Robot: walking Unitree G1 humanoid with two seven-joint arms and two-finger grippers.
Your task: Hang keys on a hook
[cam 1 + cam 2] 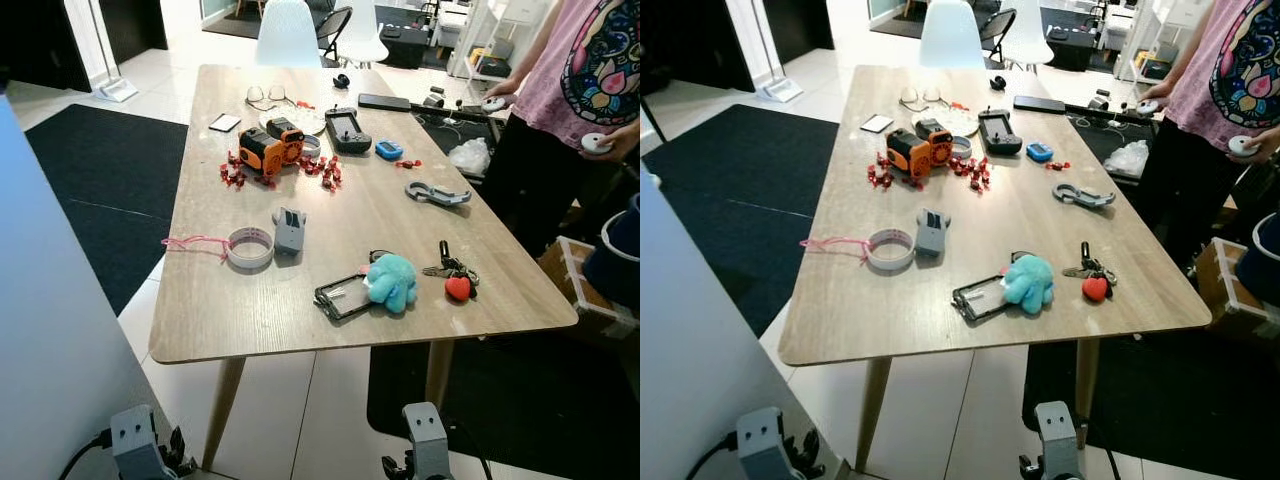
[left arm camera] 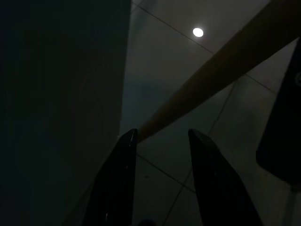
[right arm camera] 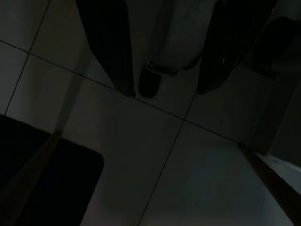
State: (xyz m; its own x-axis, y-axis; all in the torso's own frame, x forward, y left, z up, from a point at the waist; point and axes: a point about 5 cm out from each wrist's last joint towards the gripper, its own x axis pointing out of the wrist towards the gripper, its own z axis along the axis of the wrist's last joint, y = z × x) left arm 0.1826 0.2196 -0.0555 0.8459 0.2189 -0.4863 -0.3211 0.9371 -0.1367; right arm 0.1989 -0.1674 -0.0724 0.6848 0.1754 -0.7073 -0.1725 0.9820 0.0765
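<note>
Jaws: left gripper (image 2: 160,179) and right gripper (image 3: 162,47) parted, empty, hanging low beside worktop (image 1: 250,320).
Keys (image 1: 448,266): near right front edge, red heart charm attached.
Approach: right gripper, pinch ring from above.

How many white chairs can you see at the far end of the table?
2. One white chair stands at the table's far end, on the robot's left; a second white chair is right of it, farther back. More may be hidden.
</note>
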